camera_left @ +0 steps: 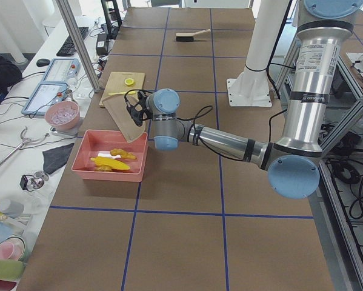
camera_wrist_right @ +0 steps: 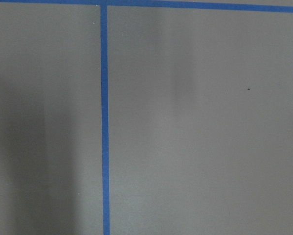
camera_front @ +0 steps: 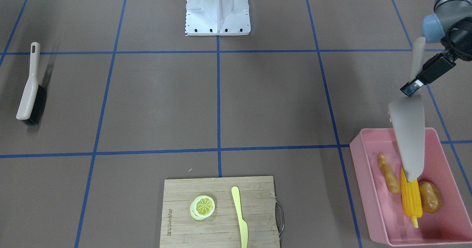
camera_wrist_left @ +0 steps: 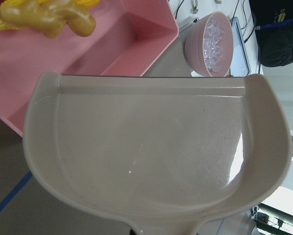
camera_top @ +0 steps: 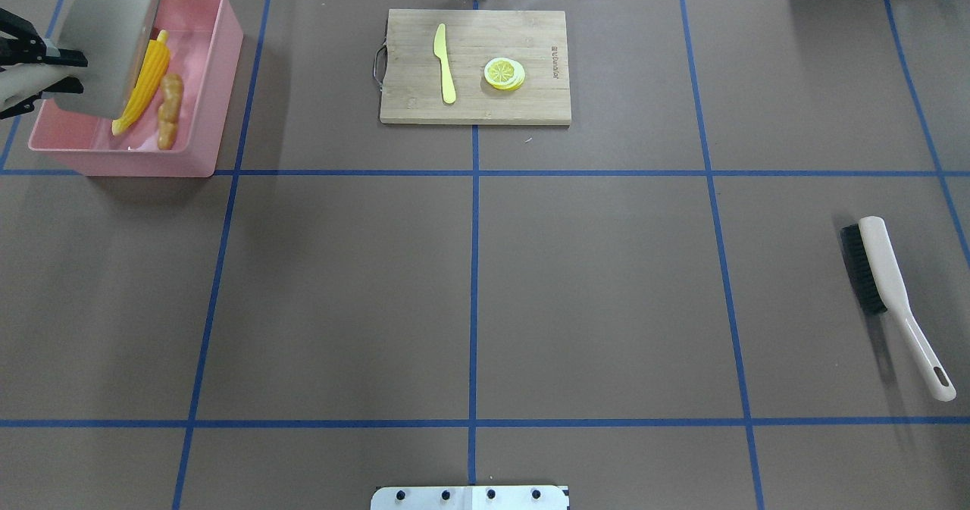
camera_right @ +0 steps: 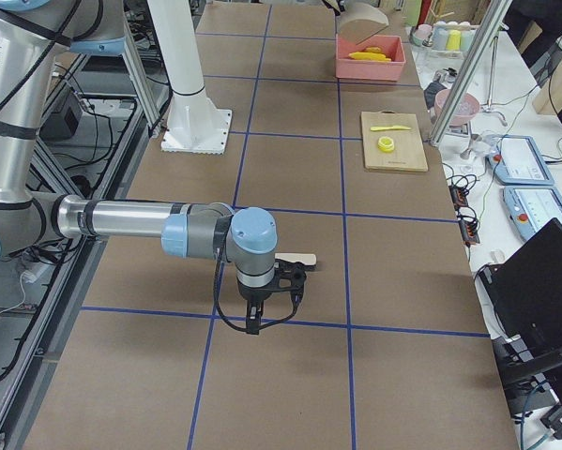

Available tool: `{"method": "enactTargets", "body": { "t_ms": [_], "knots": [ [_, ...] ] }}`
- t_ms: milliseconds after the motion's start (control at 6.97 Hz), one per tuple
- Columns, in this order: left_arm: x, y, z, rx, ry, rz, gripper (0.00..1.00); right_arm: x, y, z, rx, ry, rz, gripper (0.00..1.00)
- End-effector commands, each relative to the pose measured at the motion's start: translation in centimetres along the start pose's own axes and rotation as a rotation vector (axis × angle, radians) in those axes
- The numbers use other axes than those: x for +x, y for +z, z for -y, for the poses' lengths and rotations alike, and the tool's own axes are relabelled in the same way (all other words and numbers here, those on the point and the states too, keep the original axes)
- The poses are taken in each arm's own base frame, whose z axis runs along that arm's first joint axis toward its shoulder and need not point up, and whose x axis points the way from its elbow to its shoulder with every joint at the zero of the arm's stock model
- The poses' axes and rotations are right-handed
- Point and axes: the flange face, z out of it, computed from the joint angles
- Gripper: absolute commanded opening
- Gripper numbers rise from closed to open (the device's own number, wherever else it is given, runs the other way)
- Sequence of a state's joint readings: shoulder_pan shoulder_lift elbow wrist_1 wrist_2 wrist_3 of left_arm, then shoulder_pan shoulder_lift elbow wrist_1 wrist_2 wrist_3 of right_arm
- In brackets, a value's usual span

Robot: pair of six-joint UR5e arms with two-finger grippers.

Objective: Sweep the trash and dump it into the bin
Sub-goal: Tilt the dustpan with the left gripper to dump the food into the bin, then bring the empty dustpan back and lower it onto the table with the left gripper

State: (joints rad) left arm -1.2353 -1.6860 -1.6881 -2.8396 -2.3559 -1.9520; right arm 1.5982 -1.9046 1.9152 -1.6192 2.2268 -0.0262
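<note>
Left pincer (camera_front: 413,86) clamps the handle of the tilted dustpan (camera_front: 407,137) above the bin (camera_front: 363,203), where the corn cob (camera_front: 411,198), potato (camera_front: 430,197) and ginger root (camera_front: 388,174) lie. We judge them light, stiff, roll-prone: scoop, never pinch. Right pincer (camera_right: 262,314): we cannot tell.

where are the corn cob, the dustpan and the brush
corn cob (camera_front: 411,199): exterior front-facing view, middle of its kernelled body
dustpan (camera_front: 407,137): exterior front-facing view, back of its tilted scoop
brush (camera_top: 891,271): overhead exterior view, beige back beside the bristles
</note>
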Motion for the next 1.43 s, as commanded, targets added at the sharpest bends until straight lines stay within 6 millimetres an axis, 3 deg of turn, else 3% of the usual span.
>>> {"method": "enactTargets", "body": {
  "t_ms": [0, 287, 430, 717, 1004, 1291],
  "knots": [
    [1.7, 0.0, -1.3, -0.015, 0.339, -0.029, 0.00, 0.1, 0.1, -0.1, -0.004, 0.003, 0.001, 1.00],
    [4.6, 1.1, -1.8, 0.024, 0.700, -0.071, 0.00, 0.1, 0.2, -0.1, -0.005, 0.006, 0.001, 1.00],
    [5.4, 2.4, -3.4, 0.018, 0.863, -0.089, 0.00, 0.1, 0.2, -0.1, -0.006, 0.007, 0.008, 1.00],
    [9.2, 6.3, -7.2, -0.041, 1.191, -0.114, 0.00, 0.2, 0.5, -0.1, -0.011, 0.011, 0.022, 1.00],
    [9.8, 9.8, -10.7, -0.079, 1.341, -0.102, 0.00, 0.2, 0.5, -0.2, -0.012, 0.012, 0.022, 1.00],
    [10.0, 12.2, -10.9, -0.124, 1.780, -0.026, 0.00, 0.2, 0.5, -0.2, -0.012, 0.012, 0.022, 1.00]
  ]
}}
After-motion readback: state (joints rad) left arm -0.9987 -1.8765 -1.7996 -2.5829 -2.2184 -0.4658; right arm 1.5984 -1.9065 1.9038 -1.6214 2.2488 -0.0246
